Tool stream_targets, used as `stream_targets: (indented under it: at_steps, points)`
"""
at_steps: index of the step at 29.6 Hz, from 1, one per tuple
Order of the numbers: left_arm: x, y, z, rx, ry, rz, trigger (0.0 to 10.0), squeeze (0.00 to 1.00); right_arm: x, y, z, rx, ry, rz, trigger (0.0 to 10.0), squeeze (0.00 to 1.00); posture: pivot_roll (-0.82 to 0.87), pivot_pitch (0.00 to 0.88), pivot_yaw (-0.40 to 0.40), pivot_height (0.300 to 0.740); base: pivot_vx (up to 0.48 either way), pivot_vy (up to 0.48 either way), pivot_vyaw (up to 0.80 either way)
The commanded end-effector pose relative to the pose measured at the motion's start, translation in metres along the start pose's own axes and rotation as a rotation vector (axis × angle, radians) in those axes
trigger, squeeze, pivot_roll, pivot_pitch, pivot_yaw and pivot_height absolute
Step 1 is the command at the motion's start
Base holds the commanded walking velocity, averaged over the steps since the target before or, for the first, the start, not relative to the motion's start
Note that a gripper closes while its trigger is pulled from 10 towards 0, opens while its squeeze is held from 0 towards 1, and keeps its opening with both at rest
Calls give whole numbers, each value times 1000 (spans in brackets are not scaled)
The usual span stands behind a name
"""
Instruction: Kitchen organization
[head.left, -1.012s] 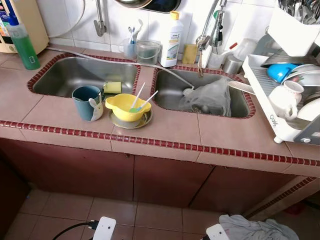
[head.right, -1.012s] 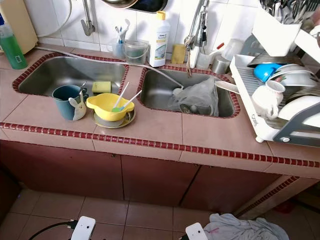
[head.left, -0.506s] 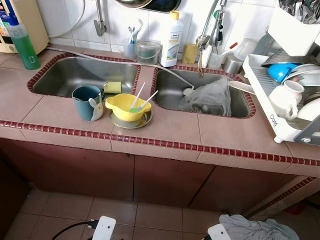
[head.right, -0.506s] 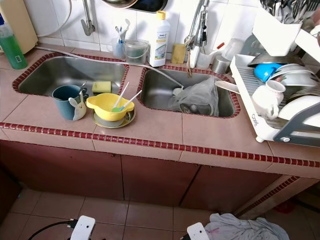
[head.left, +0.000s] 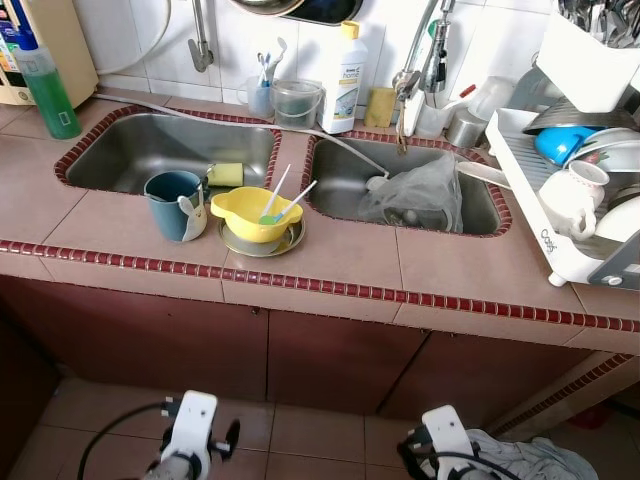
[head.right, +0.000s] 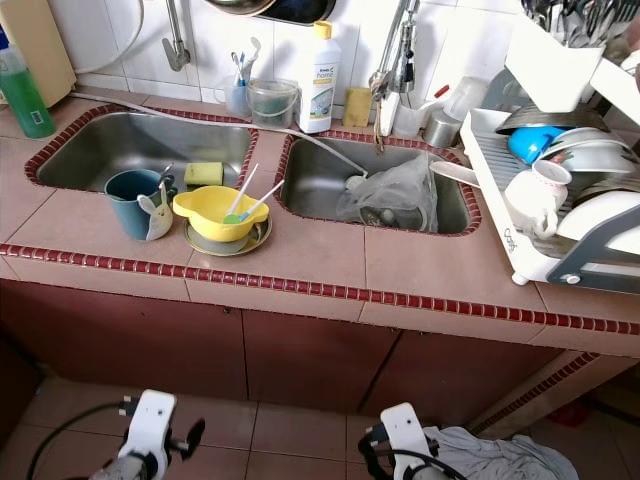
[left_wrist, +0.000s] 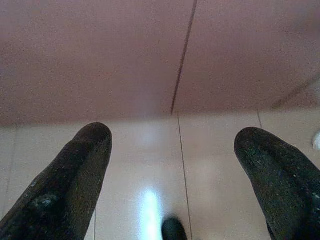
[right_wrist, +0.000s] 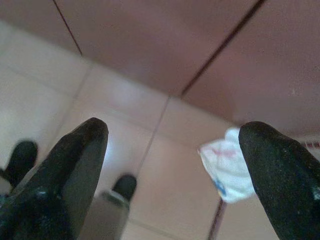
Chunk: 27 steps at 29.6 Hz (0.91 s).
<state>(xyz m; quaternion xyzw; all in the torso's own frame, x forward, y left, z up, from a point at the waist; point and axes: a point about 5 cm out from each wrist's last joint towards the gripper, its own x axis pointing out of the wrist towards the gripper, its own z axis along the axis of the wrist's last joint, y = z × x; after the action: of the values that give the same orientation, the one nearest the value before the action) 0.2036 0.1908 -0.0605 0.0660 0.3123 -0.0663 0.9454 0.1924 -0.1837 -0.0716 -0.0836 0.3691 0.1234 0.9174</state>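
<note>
Hanging low, left end effector (left_wrist: 172, 170) and right end effector (right_wrist: 170, 170) spread, cloth (right_wrist: 227, 165) half hidden.

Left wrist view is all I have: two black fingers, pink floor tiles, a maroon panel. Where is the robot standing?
Observer: Facing a tiled kitchen counter with a double steel sink; the maroon panel is its cabinet front.
Operator: Anything on the counter to tidy?
Observer: A yellow plastic bowl with two utensils sits on a metal saucer between the basins, beside a teal mug.
Operator: Is the other arm busy?
Observer: No. The right gripper hangs low with its fingers apart, above the floor near a crumpled white cloth.
Operator: And my gripper?
Observer: The left gripper is also low, in front of the cabinet, fingers apart.
</note>
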Motion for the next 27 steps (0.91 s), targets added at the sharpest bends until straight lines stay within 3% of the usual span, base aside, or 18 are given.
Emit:
stream_targets:
  at_steps: [1, 9, 12, 15, 18, 20, 27]
  points:
    - [2, 1, 10, 0, -64, -2, 10000, 0, 3, -4, 13, 14, -61, -11, 10000, 0, 138, 0, -89, 740, 0, 0, 0]
    - [0, 15, 46, -76, -306, 39, 10000, 0, 9, 2, 61, 26, -307, 29, 10000, 0, 141, 0, -89, 740, 0, 0, 0]
    - [-3, 16, 50, -86, -340, 40, 10000, 0, 8, 1, 69, 32, -354, 27, 10000, 0, 145, 0, -93, 740, 0, 0, 0]
    - [-13, 17, 62, -44, -426, 24, 10000, 0, 2, 0, 91, 35, -484, 32, 10000, 0, 149, 0, -96, 740, 0, 0, 0]
    - [-16, 17, 65, -41, -442, 18, 10000, 0, 0, 0, 99, 9, -525, 28, 10000, 0, 162, 0, -101, 740, 0, 0, 0]
    - [-26, 18, 74, -34, -491, 7, 10000, 0, -7, 1, 115, 7, -603, 34, 10000, 0, 168, 0, -104, 740, 0, 0, 0]
    - [-43, 14, 97, -45, -575, -60, 10000, 0, -21, 9, 137, -21, -693, 73, 10000, 0, 172, 0, -112, 740, 0, 0, 0]
